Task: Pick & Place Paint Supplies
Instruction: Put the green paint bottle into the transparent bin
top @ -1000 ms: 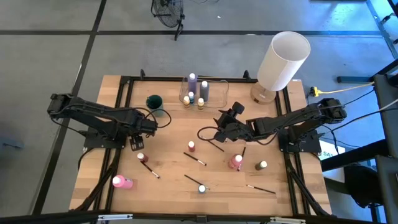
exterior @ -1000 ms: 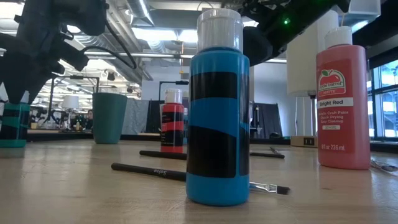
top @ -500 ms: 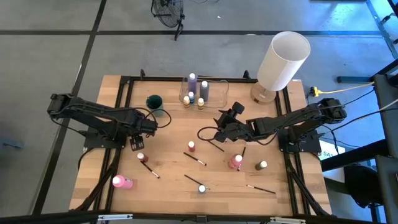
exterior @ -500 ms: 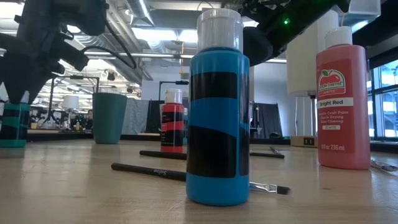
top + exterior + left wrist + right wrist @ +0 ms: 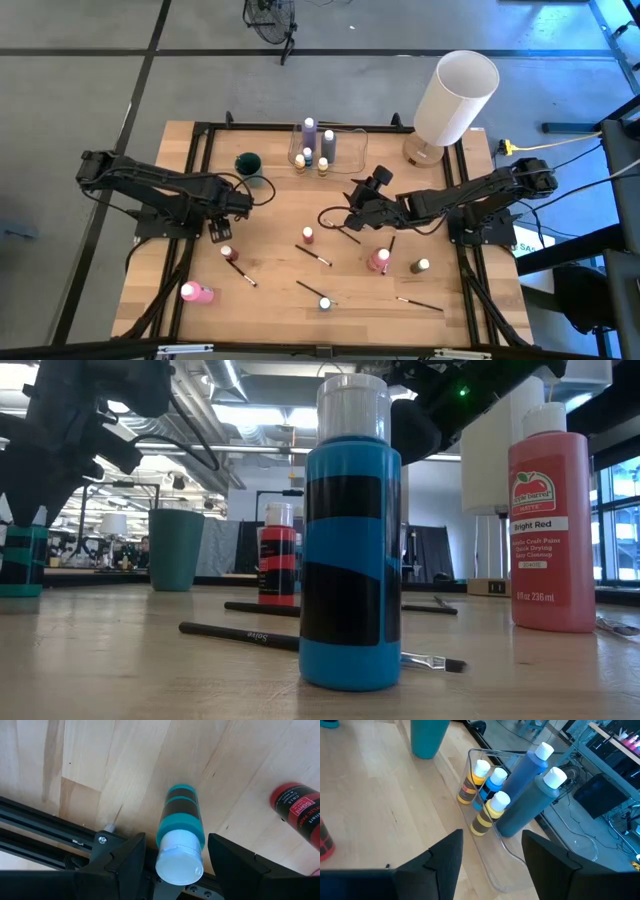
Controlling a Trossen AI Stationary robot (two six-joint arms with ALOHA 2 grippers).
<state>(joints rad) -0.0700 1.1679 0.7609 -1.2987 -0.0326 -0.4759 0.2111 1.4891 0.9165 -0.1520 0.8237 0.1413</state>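
A small teal paint bottle (image 5: 179, 820) with a white cap stands upright on the table near its left edge, also visible in the low view (image 5: 20, 560). My left gripper (image 5: 218, 230) hangs above it, pointing down and open, one finger on each side of the cap (image 5: 179, 864) with a gap on both sides. My right gripper (image 5: 350, 215) is open over the table's middle and holds nothing. It slants down toward the clear container (image 5: 492, 860) of bottles at the far edge. Loose bottles (image 5: 379, 260) and thin brushes (image 5: 313, 255) lie scattered on the near half.
A red bottle (image 5: 296, 810) stands beside the teal one. A teal cup (image 5: 248, 163) stands left of the container (image 5: 313, 148), and a large white cylinder (image 5: 455, 100) stands at the far right corner. A blue bottle (image 5: 350, 550) and a big red bottle (image 5: 552, 520) stand near the front edge.
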